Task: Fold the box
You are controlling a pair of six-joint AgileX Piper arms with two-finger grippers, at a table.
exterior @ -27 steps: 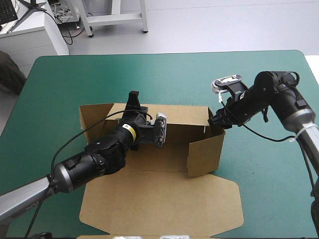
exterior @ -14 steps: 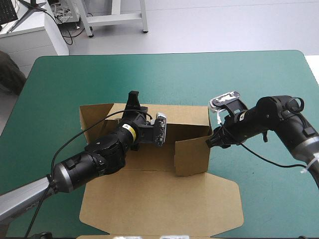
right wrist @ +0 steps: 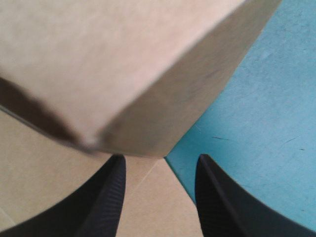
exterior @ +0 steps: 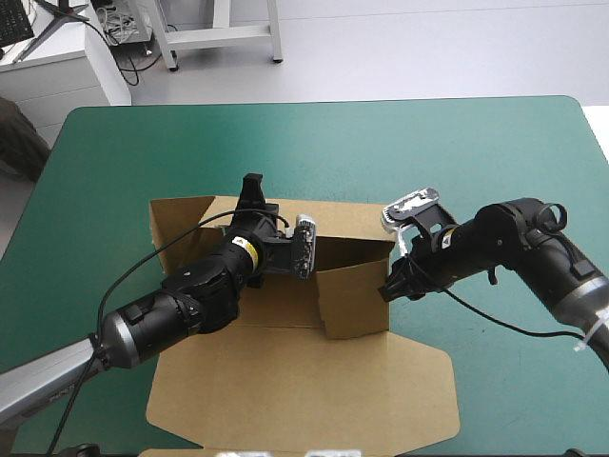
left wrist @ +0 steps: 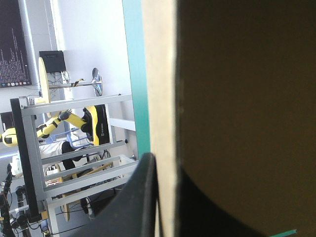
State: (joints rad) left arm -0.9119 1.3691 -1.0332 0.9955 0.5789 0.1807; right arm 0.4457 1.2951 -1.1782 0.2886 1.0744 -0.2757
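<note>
The brown box (exterior: 285, 381) lies in the middle of the table, its lid flat toward the near edge and its back wall (exterior: 347, 227) raised. My left gripper (exterior: 252, 187) is shut on the top edge of the back wall. In the left wrist view the board edge (left wrist: 163, 74) runs between the black fingers of the left gripper (left wrist: 165, 197). The right side wall (exterior: 354, 300) stands folded inward over the box floor. My right gripper (exterior: 388, 290) is open and presses against its outer side. In the right wrist view the right gripper (right wrist: 160, 170) sits low at the wall's corner (right wrist: 113, 64).
A side flap (exterior: 176, 224) stands out at the box's left end. The teal-green cover (exterior: 314, 143) shows beyond the box and to its right (right wrist: 256, 113). The lid's front edge lies close to the table's near edge.
My right gripper has moved left and swung the right side wall inward over the box floor. The box has slid slightly left. The left gripper has kept its hold.
</note>
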